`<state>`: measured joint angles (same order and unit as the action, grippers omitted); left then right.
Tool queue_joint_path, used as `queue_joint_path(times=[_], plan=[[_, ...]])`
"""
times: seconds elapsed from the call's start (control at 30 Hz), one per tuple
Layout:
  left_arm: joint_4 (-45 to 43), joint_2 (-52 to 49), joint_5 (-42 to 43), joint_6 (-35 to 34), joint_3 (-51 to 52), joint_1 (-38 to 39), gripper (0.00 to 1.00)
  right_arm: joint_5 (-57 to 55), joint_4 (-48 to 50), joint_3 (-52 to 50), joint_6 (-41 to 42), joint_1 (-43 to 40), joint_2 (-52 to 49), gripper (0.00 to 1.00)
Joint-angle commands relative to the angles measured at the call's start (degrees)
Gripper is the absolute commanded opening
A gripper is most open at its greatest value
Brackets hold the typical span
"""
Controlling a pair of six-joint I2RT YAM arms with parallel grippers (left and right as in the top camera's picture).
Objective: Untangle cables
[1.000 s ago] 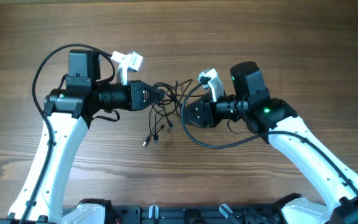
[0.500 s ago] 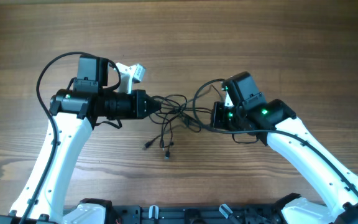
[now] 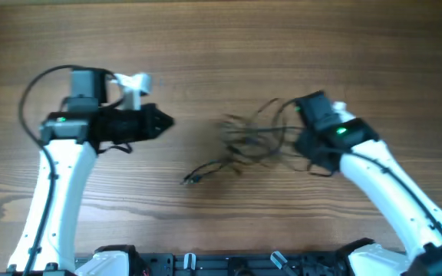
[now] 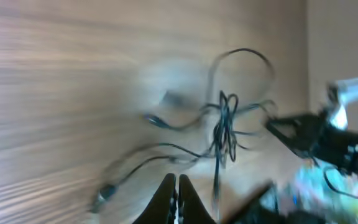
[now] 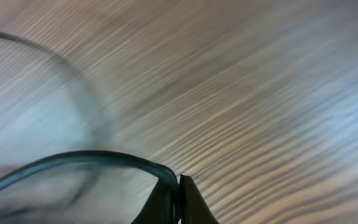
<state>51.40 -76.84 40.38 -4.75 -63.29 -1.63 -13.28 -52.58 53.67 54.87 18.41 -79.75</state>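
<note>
Now: left gripper point(image 4: 175, 183) clenched on nothing, standing well apart from the cables point(image 3: 252, 139). The cables hang as a loose tangle above the wooden table point(image 3: 221, 46), blurred in the overhead view, one strand trailing from them to a small plug end point(image 3: 191, 180) on the left gripper's side. Right gripper point(image 5: 178, 183) at the cables' opposite edge, jaws pinched on one strand, per its wrist view

The cables point(image 3: 245, 142) hang mid-frame above the table point(image 3: 221, 46), my left gripper point(image 3: 166, 121) well left of them, my right gripper point(image 5: 178, 185) at their right edge.
</note>
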Motion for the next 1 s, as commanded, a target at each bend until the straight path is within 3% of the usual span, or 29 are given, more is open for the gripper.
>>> queue_joint_path(times=[0.0,0.03,0.1,0.13,0.2,0.27,0.3,0.37,0.57,0.8,0.97], plan=[[-0.3,1.3,0.9,1.4,-1.2,-3.8,0.04,-7.7,0.1,-0.7,-0.2,-5.9,-0.7,0.04],[-0.5,1.3,1.4,1.4,-1.2,-4.4,0.04,-7.0,0.5,-0.8,-1.2,-7.1,-0.7,0.04],[-0.7,1.3,3.9,1.4,-1.2,-5.1,0.04,3.1,6.7,-0.8,-14.0,-9.2,-0.7,0.04],[-0.8,1.3,6.0,1.4,-1.2,-4.9,0.04,15.5,12.3,-0.8,-26.9,-9.3,-0.7,0.04],[-1.2,1.3,7.1,1.6,-1.2,-3.3,0.04,44.8,18.7,-0.7,-45.1,-9.2,-0.7,0.04],[-2.2,1.0,7.1,1.6,-1.2,-0.6,0.20,68.9,23.1,-0.7,-52.7,-8.5,-0.7,0.04],[-2.7,0.7,6.9,1.8,-1.2,0.9,0.29,73.7,25.1,-0.7,-53.0,-8.0,-0.7,0.04],[-3.2,0.2,6.0,1.8,-1.2,3.0,0.32,76.8,28.2,-0.7,-52.5,-6.8,-0.3,0.04],[-3.4,-4.3,3.0,1.8,-1.2,9.2,0.33,64.7,28.3,5.9,-47.1,-3.1,4.1,0.04],[-3.4,-9.3,1.9,1.8,-1.2,13.5,0.34,70.0,37.4,9.5,-39.5,-2.8,8.6,0.04],[-5.0,-10.1,1.9,1.5,-1.2,13.9,0.34,73.8,38.9,9.5,-39.2,-2.8,8.9,0.04]])
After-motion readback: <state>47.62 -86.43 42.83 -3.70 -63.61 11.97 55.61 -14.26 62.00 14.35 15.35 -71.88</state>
